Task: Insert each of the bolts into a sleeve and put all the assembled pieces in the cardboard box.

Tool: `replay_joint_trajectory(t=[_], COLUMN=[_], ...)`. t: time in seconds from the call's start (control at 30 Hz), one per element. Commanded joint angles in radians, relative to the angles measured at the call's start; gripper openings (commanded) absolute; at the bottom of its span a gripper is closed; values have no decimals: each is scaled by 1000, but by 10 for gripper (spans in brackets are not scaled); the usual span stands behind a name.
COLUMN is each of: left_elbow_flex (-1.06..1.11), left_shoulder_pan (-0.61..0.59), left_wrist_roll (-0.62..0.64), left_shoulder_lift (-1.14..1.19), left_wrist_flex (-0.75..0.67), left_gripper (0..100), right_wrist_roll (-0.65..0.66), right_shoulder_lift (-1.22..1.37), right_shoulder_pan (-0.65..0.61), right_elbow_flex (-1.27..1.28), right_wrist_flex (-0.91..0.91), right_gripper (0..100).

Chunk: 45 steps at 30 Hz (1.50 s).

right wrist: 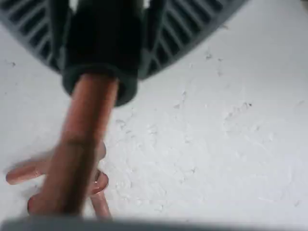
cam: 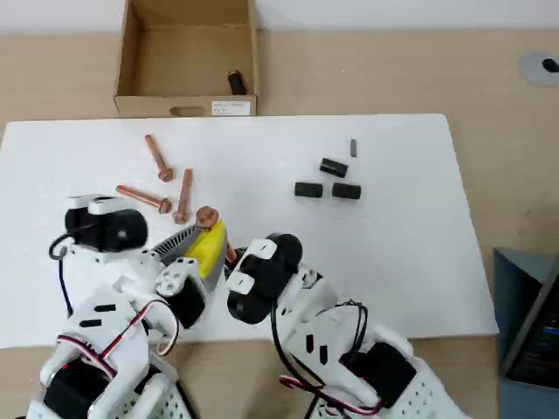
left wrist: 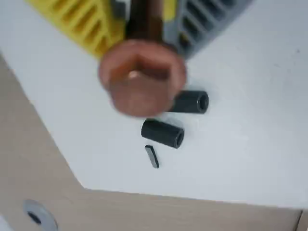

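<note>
Bright, even light from overhead washes the white mat (cam: 393,262), while the arms (cam: 262,279) at six o'clock in the high view lay only soft, close shadows on it, the cardboard box (cam: 128,61) at eleven o'clock is dimmer along its inner walls, and the loose sleeves (left wrist: 162,133) carry faint shadows.

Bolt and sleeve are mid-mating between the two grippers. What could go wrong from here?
1. Much of the bolt shaft is bare outside the sleeve held by the right gripper. If the left gripper releases now, the bolt may slip out.
2. The loose bolts lie close beside the mating point, so either arm could knock them.
</note>
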Motion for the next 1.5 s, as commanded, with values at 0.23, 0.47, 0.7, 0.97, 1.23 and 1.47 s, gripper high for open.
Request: replay_joint_trajectory(t=[0.23, 0.47, 0.7, 0.97, 1.23, 1.47], left_elbow_flex=[52, 46, 44, 44, -37, -114], left_shoulder_pan=[34, 25, 28, 25, -83, -198], left_wrist_roll=[-68, 101, 144, 114, -41, -164], left_shoulder_lift=[1, 1, 1, 1, 7, 5], left_wrist_flex=[66, 64, 64, 72, 72, 72], left_gripper=[2, 2, 2, 112, 210, 209], right_wrist_roll=[2, 2, 2, 2, 2, 2], right_shoulder_lift=[-122, -122, -122, -122, -122, -122], right_shoulder_pan=[-7, -5, -5, -5, -5, -5], right_elbow_flex=[-12, -13, -5, -7, -5, -10], right_wrist_flex=[-29, -51, -109, -107, -103, -103], right_gripper=[9, 9, 9, 9, 9, 9])
